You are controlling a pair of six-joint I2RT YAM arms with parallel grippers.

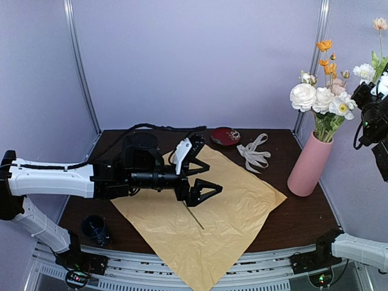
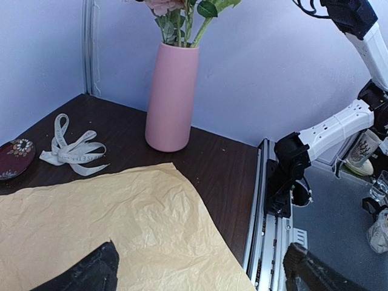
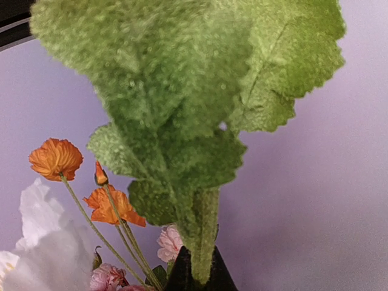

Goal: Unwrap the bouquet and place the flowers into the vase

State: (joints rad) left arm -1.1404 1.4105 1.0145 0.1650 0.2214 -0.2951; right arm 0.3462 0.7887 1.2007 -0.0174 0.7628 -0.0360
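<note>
The left gripper (image 1: pixel 206 171) is being held wide apart, both fingers spread, nothing being pinched between them — it is being hovered over the orange-tan paper (image 1: pixel 200 230), which is being left lying flat and crinkled across the middle of the table (image 1: pixel 303 218). Just by that gripper a thin stem (image 1: pixel 195 217) is being left lying loose on the sheet. Over on the other side, the right gripper (image 3: pixel 200 276) is being pressed together on a leafy stem (image 3: pixel 206 224) — in the right wrist view the stalk is being pinched right at the dark fingertips, with the big fuzzy green leaves being pushed up close to the lens. That arm is being held high at the right, above and just beside the flowers (image 1: pixel 321 97), whose white, pink and orange blooms are being carried upright by the pink vase (image 1: pixel 310 165). The vase is being stood at the back right of the table, off the paper. The cream ribbon (image 1: pixel 254 153) is being left in a loose heap between the paper's far corner and the vase, untied. A dark red dish (image 1: pixel 224 136) is being left at the back edge just beside the ribbon
</note>
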